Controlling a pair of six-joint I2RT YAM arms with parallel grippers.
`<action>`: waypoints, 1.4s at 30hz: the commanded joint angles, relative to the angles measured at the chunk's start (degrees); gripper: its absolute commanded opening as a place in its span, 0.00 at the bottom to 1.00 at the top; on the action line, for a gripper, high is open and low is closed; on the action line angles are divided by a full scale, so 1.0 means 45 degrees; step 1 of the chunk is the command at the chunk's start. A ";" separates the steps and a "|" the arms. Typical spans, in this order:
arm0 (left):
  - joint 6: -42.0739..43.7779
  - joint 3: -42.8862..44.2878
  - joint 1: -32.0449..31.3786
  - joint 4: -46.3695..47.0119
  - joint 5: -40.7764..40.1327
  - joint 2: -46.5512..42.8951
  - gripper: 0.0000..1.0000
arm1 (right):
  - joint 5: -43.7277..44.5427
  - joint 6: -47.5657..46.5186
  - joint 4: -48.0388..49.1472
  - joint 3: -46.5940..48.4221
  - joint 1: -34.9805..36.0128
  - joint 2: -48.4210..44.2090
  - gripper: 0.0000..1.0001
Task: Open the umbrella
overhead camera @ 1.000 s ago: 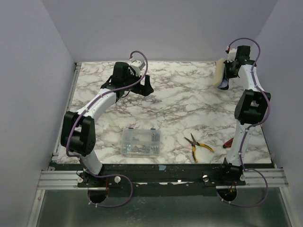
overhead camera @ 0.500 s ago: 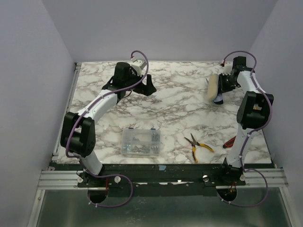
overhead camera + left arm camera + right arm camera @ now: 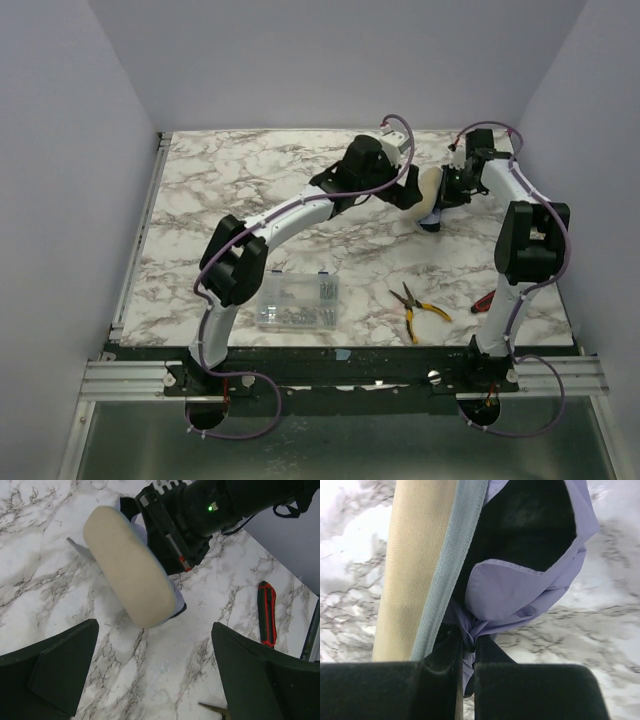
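The umbrella is still bundled, a cream oblong with lilac cloth and black lining at one end. It hangs above the back right of the marble table. My right gripper is shut on the lilac cloth at its end; the cream sleeve runs up on the left. In the left wrist view the bundle is ahead of my left gripper, which is open and empty above the table, its fingers wide apart. From above the left gripper is close beside the bundle's left side.
A clear box of screws lies at the front middle. Yellow-handled pliers lie right of it. A red and black tool lies by the right arm's base, also in the left wrist view. Purple walls enclose the table.
My left arm has swung far right across the table to the umbrella. My right gripper has carried the bundle left and lower, toward the table's middle.
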 commanded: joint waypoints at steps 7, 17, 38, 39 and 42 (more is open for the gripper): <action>0.0905 0.1210 -0.0836 -0.0119 -0.2145 0.1638 0.98 | -0.0638 0.1570 0.0359 -0.0621 0.0775 -0.1089 0.01; 0.1075 0.1292 -0.1017 -0.0831 -0.2568 0.2262 0.98 | -0.1197 0.1699 0.0241 -0.0774 0.1201 -0.1535 0.01; -0.0630 -0.0853 0.0470 -0.1189 -0.2599 0.1405 0.85 | -0.3531 -0.0772 -0.1112 0.0027 0.1107 -0.2606 0.01; -0.0653 -0.0865 0.0466 -0.1189 -0.2575 0.1410 0.85 | -0.3551 -0.0801 -0.1178 0.0245 0.1076 -0.2582 0.01; -0.0601 -0.0854 0.0473 -0.1082 -0.2476 0.1400 0.86 | -0.3953 -0.0907 -0.1615 0.0866 0.0927 -0.2423 0.01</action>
